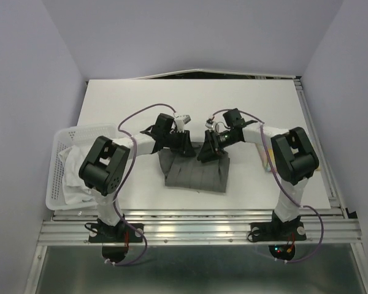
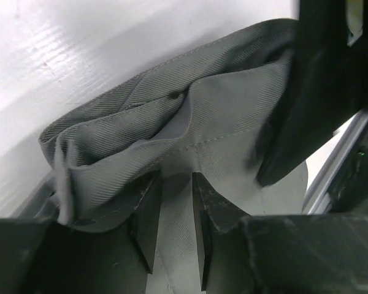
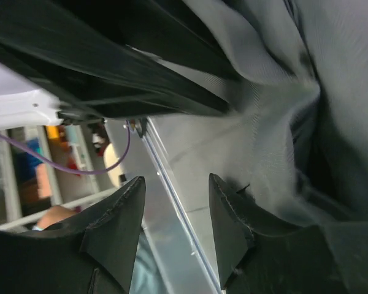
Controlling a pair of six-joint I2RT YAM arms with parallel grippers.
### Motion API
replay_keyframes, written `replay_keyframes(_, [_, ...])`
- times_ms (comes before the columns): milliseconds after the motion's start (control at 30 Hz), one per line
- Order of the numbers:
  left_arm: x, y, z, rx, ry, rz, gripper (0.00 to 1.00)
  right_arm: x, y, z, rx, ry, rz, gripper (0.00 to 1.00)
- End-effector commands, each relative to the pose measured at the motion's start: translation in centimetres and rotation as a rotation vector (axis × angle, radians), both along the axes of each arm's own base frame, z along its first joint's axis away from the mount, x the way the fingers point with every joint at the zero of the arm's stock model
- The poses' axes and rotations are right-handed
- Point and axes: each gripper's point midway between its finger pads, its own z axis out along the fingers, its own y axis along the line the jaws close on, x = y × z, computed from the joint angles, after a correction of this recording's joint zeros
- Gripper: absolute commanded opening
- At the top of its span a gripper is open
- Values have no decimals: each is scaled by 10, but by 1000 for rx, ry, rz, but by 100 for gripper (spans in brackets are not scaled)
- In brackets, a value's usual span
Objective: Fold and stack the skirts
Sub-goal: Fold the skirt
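Grey skirt lies mid-tabletop toward the near edge, its far edge bunched. Left pincer narrow, cloth between its fingers; grip cannot be confirmed. Right pincer wide, holding nothing.

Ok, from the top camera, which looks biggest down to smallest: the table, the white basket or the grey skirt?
1. the table, by far the biggest
2. the white basket
3. the grey skirt
The basket and the skirt are both partly covered, but the basket still looks bigger.
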Motion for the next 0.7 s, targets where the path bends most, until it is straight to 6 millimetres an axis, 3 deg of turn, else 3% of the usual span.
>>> replay_keyframes(0, [10,-3,-9,-85,95,62,37,-11,-3,-52,-16,138,-23,50])
replay_keyframes(100, [21,5,-31,-64,140,98,36,4,-11,-83,-99,140,-72,50])
replay_keyframes(133, [26,8,-34,-63,147,112,36,18,-14,-94,-121,139,-94,49])
replay_keyframes(233, [37,9,-36,-62,132,118,36,49,-21,-105,-166,76,-121,48])
replay_keyframes(267, [39,10,-35,-56,119,119,36,69,-22,-100,-175,38,-133,48])
replay_keyframes(333, [46,8,-25,-59,69,94,37,85,-21,-94,-195,-23,-130,48])
replay_keyframes(367, [51,7,-15,-57,39,84,40,94,-18,-79,-184,-44,-128,49])
replay_keyframes(433, [57,8,-2,-29,-51,39,42,95,-15,-61,-154,-53,-123,52])
replay_keyframes(467, [62,12,14,-3,-120,13,45,95,-14,-44,-140,-77,-128,53])
replay_keyframes(567, [66,25,45,83,-264,7,51,87,-18,-21,-135,-116,-135,62])
replay_keyframes(667, [57,39,56,257,-427,-46,55,76,-29,3,-172,-170,-176,69])
